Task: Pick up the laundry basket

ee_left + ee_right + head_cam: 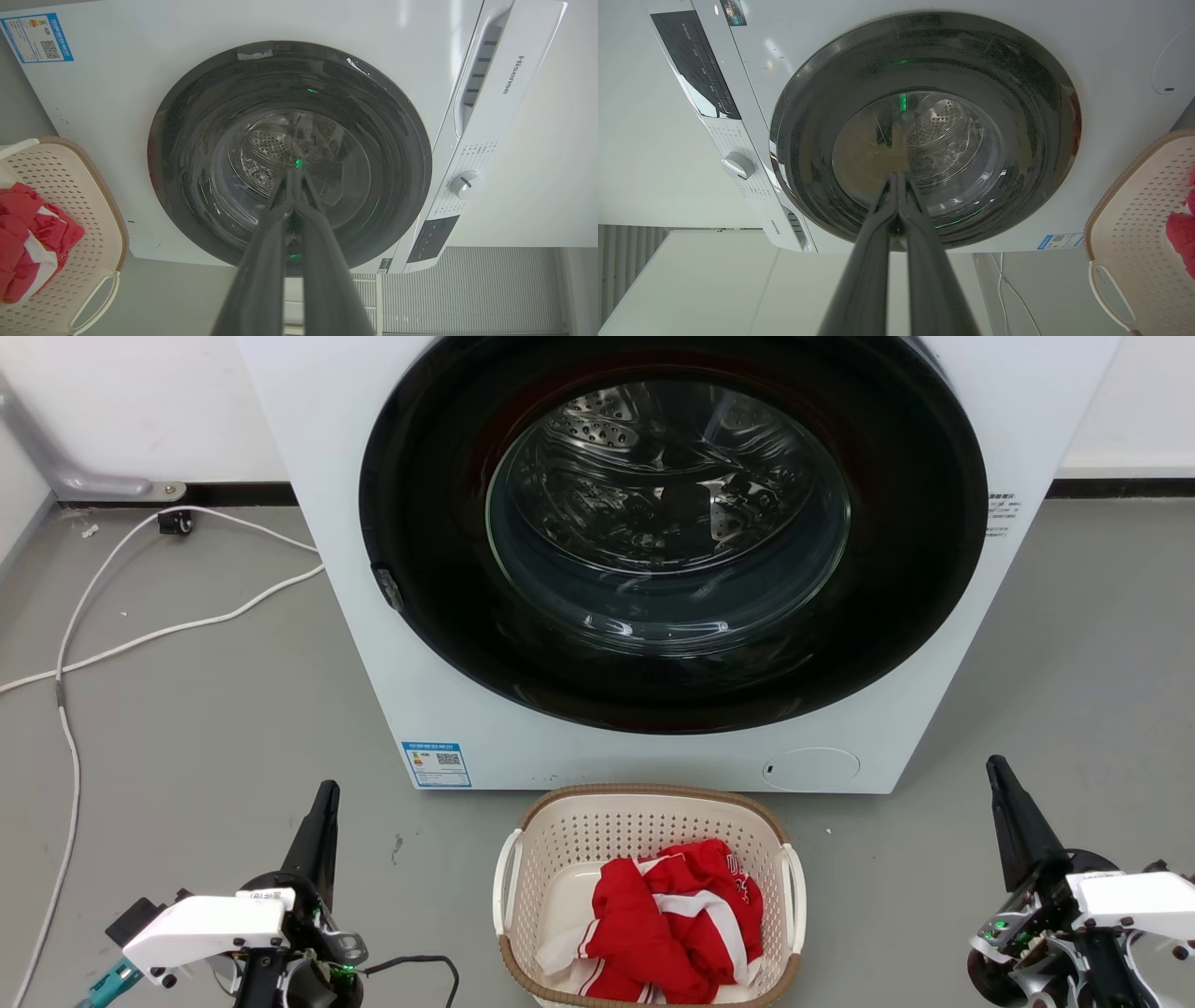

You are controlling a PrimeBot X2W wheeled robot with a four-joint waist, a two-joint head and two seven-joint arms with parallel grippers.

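Note:
The laundry basket [574, 831], cream with perforated walls, a brown rim and white side handles, sits on the floor just in front of the washing machine, holding a red and white garment [677, 919]. It also appears at the left edge of the left wrist view as the basket [88, 219] and at the right edge of the right wrist view as the basket [1139, 224]. My left gripper [327, 791] stands left of it, fingers pressed together, holding nothing. My right gripper [995, 765] stands right of it, shut and empty. Both are well apart from the handles.
The white washing machine [411, 691] with its closed dark round door [672, 523] rises right behind the basket. A white cable [140, 635] trails over the grey floor at the left. A wall runs behind.

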